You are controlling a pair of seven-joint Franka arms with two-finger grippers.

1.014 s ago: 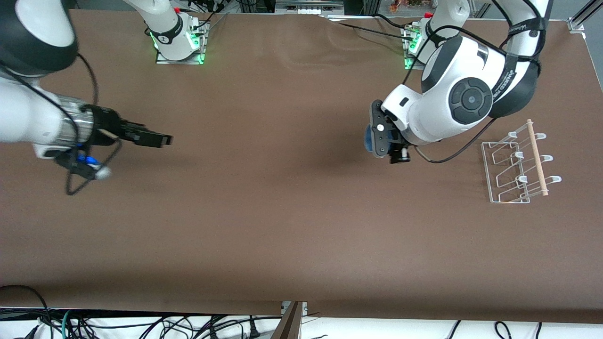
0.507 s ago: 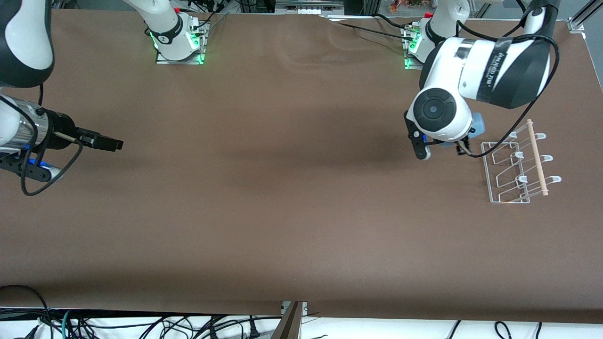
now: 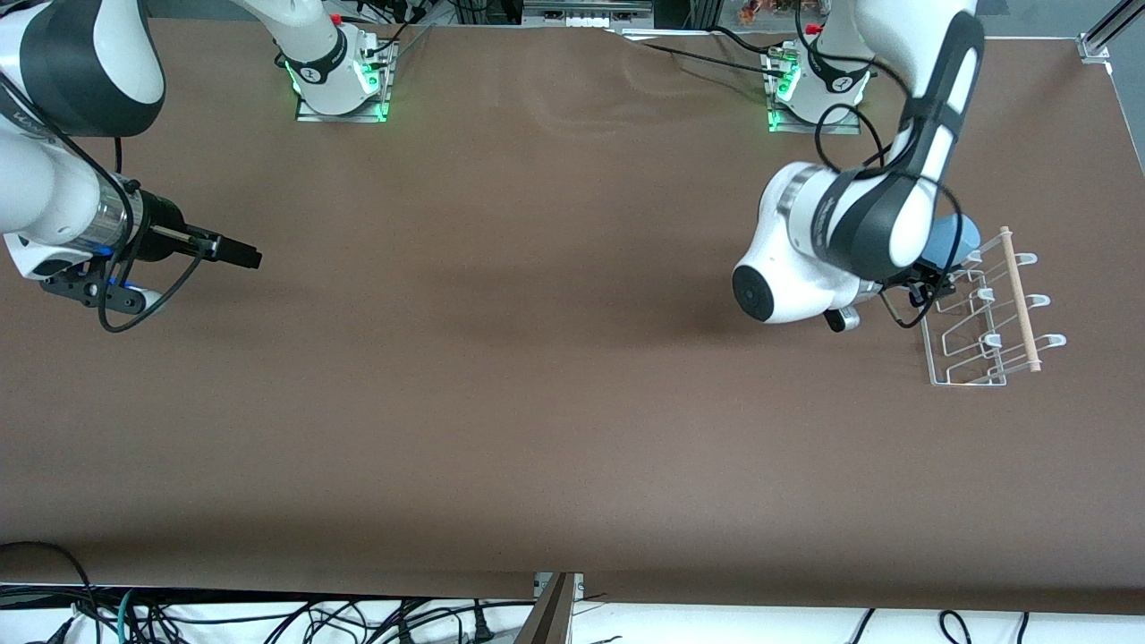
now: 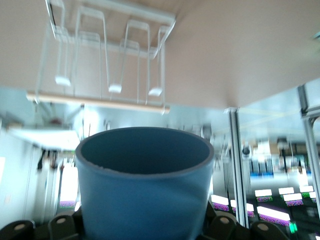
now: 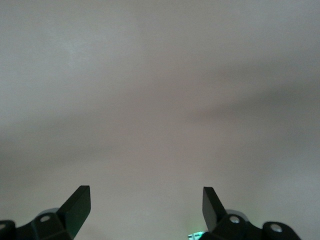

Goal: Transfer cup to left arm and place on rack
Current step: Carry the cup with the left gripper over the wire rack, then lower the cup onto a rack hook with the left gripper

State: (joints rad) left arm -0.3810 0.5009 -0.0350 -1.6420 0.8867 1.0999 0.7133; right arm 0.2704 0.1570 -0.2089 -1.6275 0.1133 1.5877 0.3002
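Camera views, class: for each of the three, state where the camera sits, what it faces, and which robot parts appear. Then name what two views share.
Front view: high across the table, facing both arms, bases on top.
Left wrist view: on the left wrist, facing the cup in the left gripper and the rack.
Right wrist view: on the right wrist, facing bare table past the open right gripper.
Shared: front and left wrist views show cup and rack.

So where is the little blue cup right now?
The cup is held in the left gripper, up in the air beside the rack, at the left arm's end of the table.
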